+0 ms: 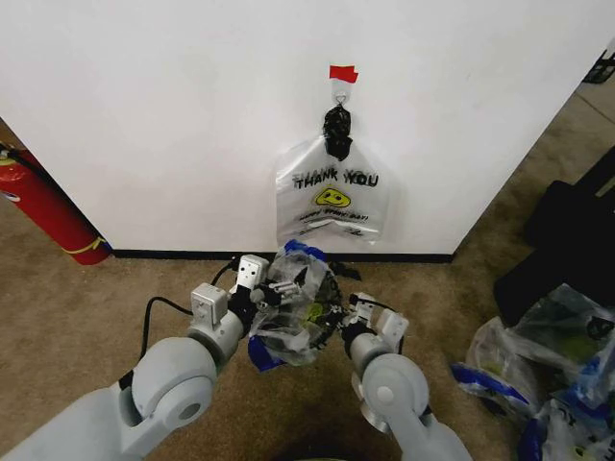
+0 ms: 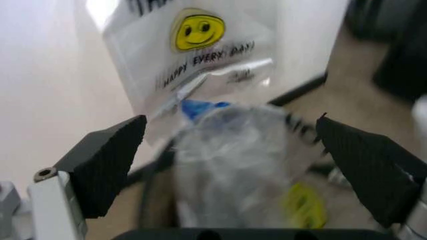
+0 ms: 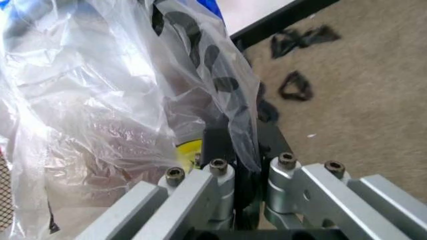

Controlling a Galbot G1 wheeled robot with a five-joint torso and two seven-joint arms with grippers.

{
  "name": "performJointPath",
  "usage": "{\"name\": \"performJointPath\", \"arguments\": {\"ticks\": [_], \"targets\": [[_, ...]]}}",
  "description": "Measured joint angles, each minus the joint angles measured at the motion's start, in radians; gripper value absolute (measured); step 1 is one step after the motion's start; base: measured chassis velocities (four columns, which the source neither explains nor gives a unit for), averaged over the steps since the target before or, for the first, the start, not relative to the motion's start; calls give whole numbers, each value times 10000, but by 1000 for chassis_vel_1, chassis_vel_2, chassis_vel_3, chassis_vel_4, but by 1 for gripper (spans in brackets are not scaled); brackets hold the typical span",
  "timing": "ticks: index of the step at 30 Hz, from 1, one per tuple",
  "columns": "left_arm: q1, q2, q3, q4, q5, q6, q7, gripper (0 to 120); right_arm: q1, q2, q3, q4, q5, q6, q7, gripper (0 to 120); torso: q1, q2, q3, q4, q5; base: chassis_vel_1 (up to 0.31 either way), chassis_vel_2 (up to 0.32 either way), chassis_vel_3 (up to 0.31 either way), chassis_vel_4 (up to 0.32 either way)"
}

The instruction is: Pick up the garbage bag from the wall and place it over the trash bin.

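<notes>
The garbage bag (image 1: 291, 312), thin crumpled clear plastic with blue handle parts and black print, sits bunched over the trash bin between my two grippers, a little out from the wall. My right gripper (image 1: 338, 323) is shut on a fold of the bag (image 3: 100, 100), with the plastic pinched between its fingers (image 3: 220, 175). My left gripper (image 1: 274, 288) stands at the bag's other side, and its jaws are spread wide with the bag (image 2: 240, 165) just beyond the pads (image 2: 110, 160). The trash bin is partly hidden by the bag.
A matching flat bag (image 1: 332, 197) with a black knotted top hangs from a red-taped hook on the wall. A red fire extinguisher (image 1: 48, 206) stands far left. Stuffed clear bags (image 1: 538, 355) and a dark object (image 1: 567, 240) crowd the right. Black scraps (image 3: 297, 85) lie on the carpet.
</notes>
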Motion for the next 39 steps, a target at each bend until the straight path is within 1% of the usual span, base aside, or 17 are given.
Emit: {"name": "performJointPath", "arguments": {"ticks": [4, 6, 7, 10, 13, 15, 19, 26, 29, 30, 31, 33, 34, 35, 36, 38, 39], "targets": [[-186, 556, 540, -71, 1718, 431, 717, 100, -195, -65, 142, 118, -221, -2, -27, 0, 0, 0, 0, 0, 1, 0, 0, 0, 0], [-401, 636, 996, -60, 2029, 709, 838, 100, -238, -40, 153, 176, -335, -22, -29, 0, 0, 0, 0, 1, -2, 0, 0, 0, 0], [-401, 636, 996, -60, 2029, 709, 838, 100, -238, -40, 153, 176, -335, -22, -29, 0, 0, 0, 0, 1, -2, 0, 0, 0, 0], [-943, 547, 1981, 230, 2061, 983, 853, 98, -247, 52, 163, 187, -556, -38, -30, 0, 0, 0, 0, 1, 1, 0, 0, 0, 0], [-1744, 129, 3129, 943, 1714, 1270, 476, 95, -319, 135, 166, 209, -793, -46, -36, 0, 0, 0, 1, -1, -2, 0, 0, 0, 0], [-2132, -147, 3473, 1304, 1341, 1456, 177, 94, -378, 144, 171, 247, -864, -52, -62, 0, 0, 0, 0, -2, -1, 0, 0, 0, 0], [-2373, -262, 3619, 1592, 1393, 1601, -33, 91, -434, 147, 192, 284, -888, -55, -106, 0, 0, 0, 0, -1, 0, 0, 0, 0, 0], [-2393, -275, 3659, 1906, 1876, 1855, -65, 90, -404, 151, 174, 288, -871, -70, -155, 0, 0, 0, 1, 1, -1, 0, 0, 0, 0], [-2416, -309, 3681, 1976, 1904, 1899, -62, 86, -346, 153, 146, 285, -851, -77, -155, 0, 0, 0, 1, 1, -2, 0, 0, 0, 0], [-2429, -324, 3685, 2001, 1905, 1914, -66, 82, -314, 155, 137, 268, -846, -78, -156, 0, 0, 0, 0, 1, -1, 0, 0, 0, 0], [-2437, -330, 3685, 2016, 1905, 1920, -83, 75, -279, 156, 133, 237, -838, -78, -156, 0, 0, 0, 1, 0, -1, 0, 0, 0, 0], [-2437, -332, 3684, 2020, 1896, 1925, -125, 70, -246, 146, 129, 196, -825, -79, -156, 0, 0, 0, 1, 1, 0, 0, 0, 0, 0], [-2423, -320, 3671, 2024, 1891, 1930, -157, 64, -229, 133, 125, 189, -806, -79, -157, 0, 0, 0, 0, 0, -1, 0, 0, 0, 0], [-2410, -307, 3662, 2025, 1891, 1934, -166, 62, -217, 123, 124, 187, -790, -79, -159, 0, 0, 0, 0, 0, -1, 0, 0, 0, 0], [-2381, -258, 3641, 2025, 1889, 1943, -178, 55, -185, 102, 124, 184, -737, -79, -164, 0, 0, 0, 1, 0, -1, 0, 0, 0, 0], [-2381, -258, 3641, 2025, 1889, 1943, -178, 55, -185, 102, 124, 184, -737, -79, -164, 0, 0, 0, 1, 0, -1, 0, 0, 0, 0], [-2363, -204, 3620, 2026, 1889, 1948, -182, 49, -155, 78, 120, 182, -691, -79, -168, 0, 0, 0, 1, 1, -1, 0, 0, 0, 0]]}}
